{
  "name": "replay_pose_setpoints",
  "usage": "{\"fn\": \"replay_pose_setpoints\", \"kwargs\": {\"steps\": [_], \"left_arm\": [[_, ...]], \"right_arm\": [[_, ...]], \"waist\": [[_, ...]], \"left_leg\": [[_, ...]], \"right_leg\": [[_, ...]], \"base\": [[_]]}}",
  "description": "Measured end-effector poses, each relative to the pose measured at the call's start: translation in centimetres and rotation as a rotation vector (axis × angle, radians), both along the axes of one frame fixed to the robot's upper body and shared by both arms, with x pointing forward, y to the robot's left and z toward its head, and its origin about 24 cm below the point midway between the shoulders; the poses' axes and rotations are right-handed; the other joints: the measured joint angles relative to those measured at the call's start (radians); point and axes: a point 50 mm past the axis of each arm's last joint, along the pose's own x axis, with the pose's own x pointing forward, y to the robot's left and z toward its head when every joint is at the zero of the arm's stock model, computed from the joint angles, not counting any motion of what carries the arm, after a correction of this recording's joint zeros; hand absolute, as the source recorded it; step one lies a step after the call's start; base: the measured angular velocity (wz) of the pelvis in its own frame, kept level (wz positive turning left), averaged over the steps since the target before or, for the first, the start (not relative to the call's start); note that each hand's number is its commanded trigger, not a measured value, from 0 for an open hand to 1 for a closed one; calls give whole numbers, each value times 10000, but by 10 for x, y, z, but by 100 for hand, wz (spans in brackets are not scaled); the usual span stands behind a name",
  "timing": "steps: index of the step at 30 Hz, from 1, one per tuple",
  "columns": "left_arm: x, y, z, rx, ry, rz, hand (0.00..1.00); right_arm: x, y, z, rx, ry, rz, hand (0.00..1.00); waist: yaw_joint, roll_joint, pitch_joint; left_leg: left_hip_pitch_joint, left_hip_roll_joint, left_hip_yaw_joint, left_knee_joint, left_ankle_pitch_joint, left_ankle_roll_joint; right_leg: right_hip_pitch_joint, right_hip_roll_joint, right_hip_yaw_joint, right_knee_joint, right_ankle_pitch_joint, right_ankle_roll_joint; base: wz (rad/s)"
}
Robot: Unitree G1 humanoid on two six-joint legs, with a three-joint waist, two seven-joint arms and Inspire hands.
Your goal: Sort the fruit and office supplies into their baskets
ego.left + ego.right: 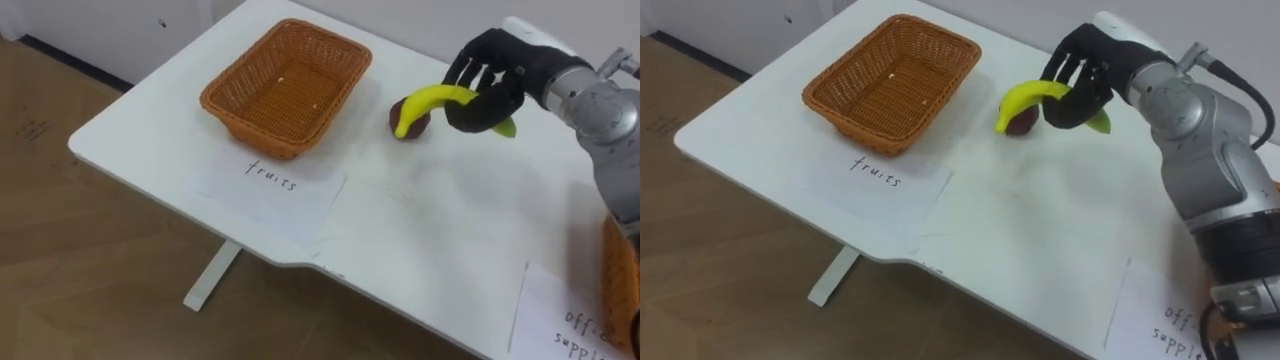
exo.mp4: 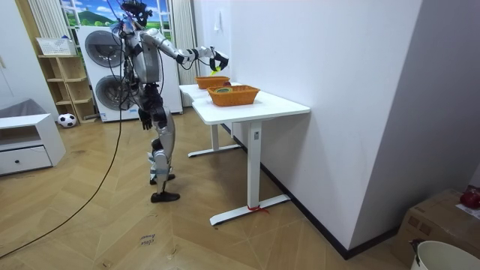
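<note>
My right hand (image 1: 492,82) (image 1: 1081,72) is shut on a yellow banana (image 1: 432,103) (image 1: 1025,98) and holds it above the white table (image 1: 420,230), to the right of the empty wicker fruit basket (image 1: 288,85) (image 1: 892,83). A dark brown round fruit (image 1: 414,124) (image 1: 1021,123) lies on the table just under the banana's tip. A paper label (image 1: 272,180) lies in front of the fruit basket. In the room view the robot stands at the table's long front side with its right arm reaching over the baskets (image 2: 213,81).
A second wicker basket (image 1: 620,285) sits at the table's right edge with a paper label (image 1: 565,320) beside it. The table's front edge has a curved cut-out (image 1: 300,260), with wooden floor (image 1: 90,280) below. A wall runs behind the table.
</note>
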Motion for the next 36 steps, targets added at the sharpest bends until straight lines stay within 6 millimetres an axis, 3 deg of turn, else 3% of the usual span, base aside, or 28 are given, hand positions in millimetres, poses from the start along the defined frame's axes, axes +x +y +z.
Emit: {"fn": "replay_pose_setpoints", "kwargs": {"steps": [7,13,27,33,36], "left_arm": [[-3,-1,0,-146,116,-120,0],[-10,-1,0,-118,517,-974,0],[-23,3,0,-233,902,-1020,0],[-28,4,0,-267,1187,-1304,0],[-34,4,-1,-459,1440,-1331,0]], "right_arm": [[2,11,-5,472,-44,125,100],[2,11,-3,489,-272,29,100],[3,10,0,492,-952,-211,100],[4,7,-1,481,-1098,-439,100],[6,3,-4,310,-1013,-608,100]], "waist": [[276,-16,21],[444,-47,54],[827,26,119],[850,-113,183],[852,-173,176]], "left_leg": [[5,-13,-57,-14,-1,1],[-48,-76,-202,14,-8,13],[-72,-104,-312,36,-13,22],[-81,-147,-421,39,-16,27],[-89,-153,-457,40,-16,27]], "right_leg": [[30,-4,-26,0,-5,7],[49,-38,-73,7,-37,60],[81,-55,-110,6,-45,73],[128,-75,-133,11,-77,123],[142,-77,-219,13,-78,126]], "base": [[1],[7],[3],[5],[3]]}}
